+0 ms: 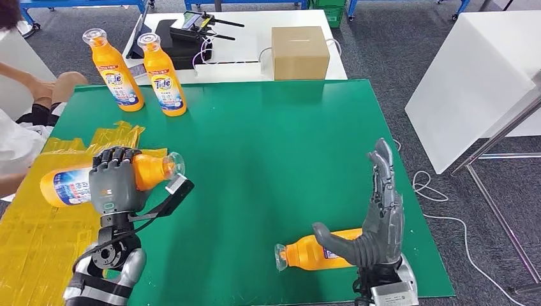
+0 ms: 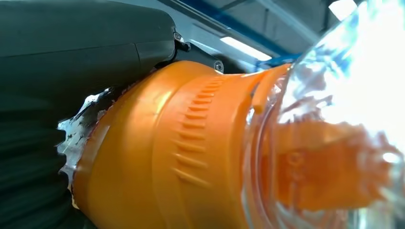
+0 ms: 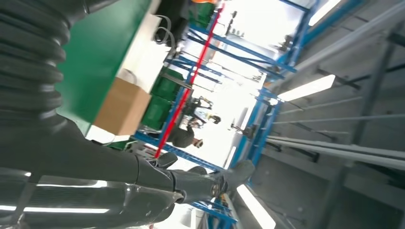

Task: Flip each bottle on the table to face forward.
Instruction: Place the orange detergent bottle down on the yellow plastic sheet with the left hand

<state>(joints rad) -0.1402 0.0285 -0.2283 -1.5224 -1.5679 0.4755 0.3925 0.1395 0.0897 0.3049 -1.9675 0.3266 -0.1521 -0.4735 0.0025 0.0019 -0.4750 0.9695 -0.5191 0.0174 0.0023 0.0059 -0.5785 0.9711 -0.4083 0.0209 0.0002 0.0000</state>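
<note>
Nearest the head camera, the right hand [image 1: 381, 220] stands over the front edge of the green tabletop [image 1: 268, 159] with fingers straight up and thumb stretched sideways, holding nothing. Just behind its thumb a fallen bottle [image 1: 312, 252] lies on its side, clear cap toward the left edge. At the front left corner the left hand [image 1: 115, 178] grips a second bottle [image 1: 150, 171] around its shoulder, lying level above a crinkled yellow sheet [image 1: 38, 236]. Two upright bottles [image 1: 137, 73] stand side by side at the far left corner, labels facing the camera. Beyond the far edge a cardboard box [image 1: 300, 52] sits on a white table [image 1: 252, 38].

From the left wrist, the gripped bottle's orange shoulder and clear cap press close against the dark thumb [image 2: 86, 52].

From the right wrist, the outstretched fingers [image 3: 191, 183] hold nothing; the box and tabletop edge lie beyond.
</note>
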